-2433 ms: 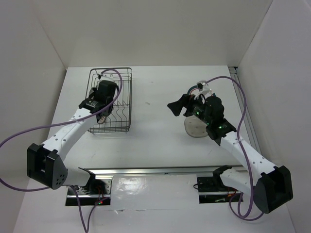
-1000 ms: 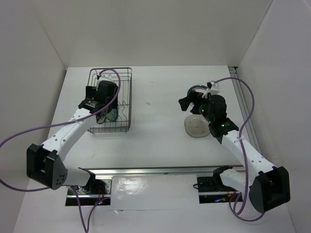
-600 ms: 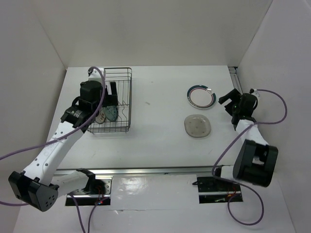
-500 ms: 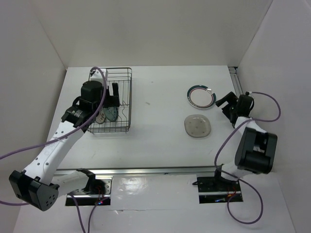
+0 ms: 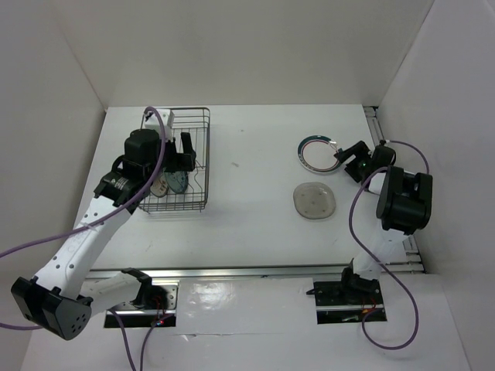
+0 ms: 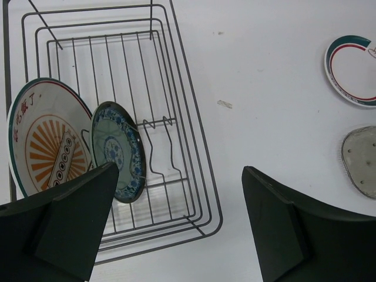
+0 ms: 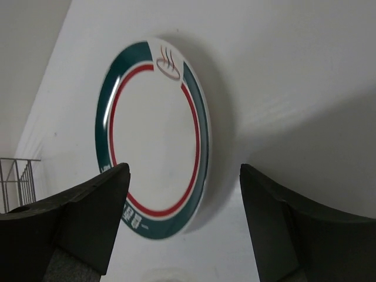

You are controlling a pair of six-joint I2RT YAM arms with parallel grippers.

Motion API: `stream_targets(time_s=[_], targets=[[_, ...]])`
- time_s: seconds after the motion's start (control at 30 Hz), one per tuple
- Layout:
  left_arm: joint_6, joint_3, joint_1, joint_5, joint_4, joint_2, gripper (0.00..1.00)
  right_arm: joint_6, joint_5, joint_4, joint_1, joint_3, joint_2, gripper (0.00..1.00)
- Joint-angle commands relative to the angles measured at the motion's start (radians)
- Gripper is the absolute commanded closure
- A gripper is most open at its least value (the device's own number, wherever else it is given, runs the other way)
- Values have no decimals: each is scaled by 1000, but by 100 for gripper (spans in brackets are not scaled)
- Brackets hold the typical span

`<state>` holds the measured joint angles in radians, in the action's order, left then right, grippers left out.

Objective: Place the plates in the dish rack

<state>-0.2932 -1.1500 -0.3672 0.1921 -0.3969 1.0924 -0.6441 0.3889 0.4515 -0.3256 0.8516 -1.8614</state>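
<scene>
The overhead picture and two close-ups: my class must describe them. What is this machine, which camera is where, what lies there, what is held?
Two robot arms stand on a table, each ending in a two-finger gripper. One camera looks down from above; one sits on each wrist, showing its own dark fingers. An orange sunburst plate and a blue patterned plate stand in the dish rack. A green-rimmed plate and a clear greyish plate lie on the table. The left gripper, above the rack, and the right gripper, at the green-rimmed plate, are open and hold nothing.
</scene>
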Motion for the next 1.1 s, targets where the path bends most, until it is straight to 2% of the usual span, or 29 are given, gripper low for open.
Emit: stream_targets(time_s=[0.0, 0.1, 0.13, 0.23, 0.27, 0.33, 0.43, 0.47, 0.53, 0.67, 0.77, 0.8, 0.93, 1.03, 1.07], targets=[[-12, -11, 2, -37, 35, -19, 0, -2, 8, 2, 11, 33, -114, 17], [-12, -11, 2, -37, 35, -19, 0, -12, 22, 27, 20, 73, -199, 20], [-12, -11, 2, -37, 35, -19, 0, -12, 22, 27, 20, 82, -217, 25], [-12, -11, 2, -46, 35, -19, 0, -31, 39, 3, 20, 112, -262, 30], [-12, -11, 2, -46, 35, -19, 0, -31, 28, -11, 20, 127, -262, 39], [-12, -11, 2, -37, 35, -19, 0, -20, 18, -54, 20, 161, -262, 47], [-12, -11, 2, -37, 35, -19, 0, -20, 18, -80, 20, 184, -283, 64], [-12, -11, 2, -37, 35, -9, 0, -11, 30, -92, 20, 184, -294, 72], [-12, -11, 2, -37, 35, -9, 0, -11, 39, -105, 20, 195, -308, 98], [-12, -11, 2, -28, 35, 14, 0, -11, 50, -105, 20, 185, -306, 100], [-21, -11, 2, -45, 35, 24, 0, -60, 138, -31, 20, 150, -262, 100], [-21, -11, 2, -58, 35, 24, 0, -89, 168, 63, 20, 132, -243, 100], [-81, 22, 2, -172, 94, 46, 0, -268, 223, 335, 75, 35, -92, 100], [-106, 32, 2, -276, 131, 89, 0, -281, 243, 354, 164, 50, 15, 100], [-106, 41, 2, -313, 153, 110, 0, -234, 243, 331, 196, 87, 42, 100]])
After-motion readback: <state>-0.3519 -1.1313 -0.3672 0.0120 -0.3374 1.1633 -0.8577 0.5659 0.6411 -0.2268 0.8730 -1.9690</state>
